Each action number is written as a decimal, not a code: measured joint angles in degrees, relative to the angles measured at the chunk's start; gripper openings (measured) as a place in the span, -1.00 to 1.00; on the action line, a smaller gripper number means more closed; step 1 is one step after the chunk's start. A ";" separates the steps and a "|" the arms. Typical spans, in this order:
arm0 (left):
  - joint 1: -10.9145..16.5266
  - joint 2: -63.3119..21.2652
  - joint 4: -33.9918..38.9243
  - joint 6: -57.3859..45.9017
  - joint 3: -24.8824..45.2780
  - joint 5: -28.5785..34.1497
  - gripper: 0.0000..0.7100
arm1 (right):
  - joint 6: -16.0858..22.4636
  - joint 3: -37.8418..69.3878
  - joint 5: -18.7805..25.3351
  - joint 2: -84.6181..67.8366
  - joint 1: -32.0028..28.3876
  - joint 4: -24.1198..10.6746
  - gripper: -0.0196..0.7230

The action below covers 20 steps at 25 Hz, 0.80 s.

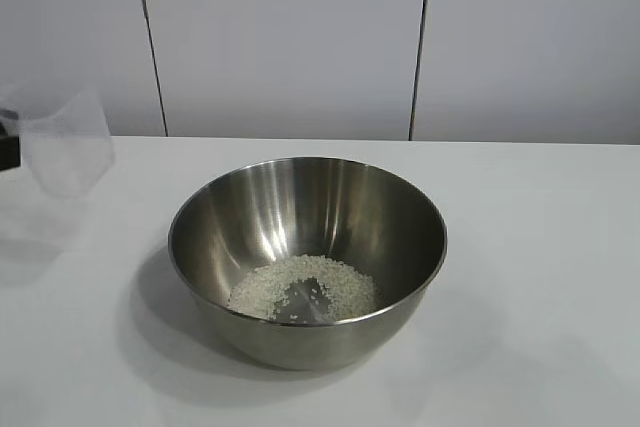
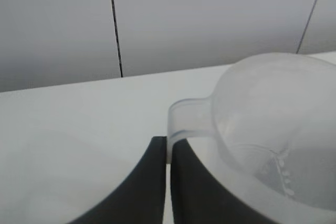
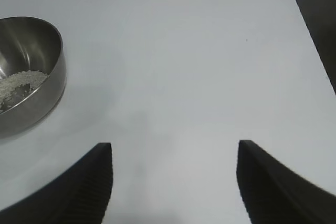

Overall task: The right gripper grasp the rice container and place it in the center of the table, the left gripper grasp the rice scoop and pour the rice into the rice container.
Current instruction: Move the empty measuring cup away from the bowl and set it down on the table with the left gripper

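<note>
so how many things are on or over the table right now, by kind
steel bowl with rice in it: 1
clear plastic scoop, held over the table at the left edge: 1
robot tools: 2, left tool shut on the scoop handle, right tool open and empty
total: 4

Shiny brushed steel for the rice container (image 1: 250,212), mirror-like inside, with matt white rice (image 1: 305,285). Translucent, frosted-looking plastic for the rice scoop (image 2: 268,114). Smooth matt white on the table (image 1: 540,247); matt black, ribbed fingers (image 3: 89,182).

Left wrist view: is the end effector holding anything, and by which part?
Yes. The left end effector is shut on the rice scoop, pinching its small side handle. The right end effector is open, holding nothing.
</note>
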 joint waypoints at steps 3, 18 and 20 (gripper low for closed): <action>0.17 5.84 0.63 1.67 0.00 -4.54 -0.97 | 0.00 0.00 0.00 0.00 0.00 0.00 0.31; 0.22 19.48 -0.95 3.45 -0.23 -11.56 -0.97 | 0.00 0.00 0.00 0.00 0.00 0.00 0.31; 0.22 19.48 -0.95 3.45 -0.23 -11.56 -0.91 | 0.00 0.00 0.00 0.00 0.00 0.00 0.31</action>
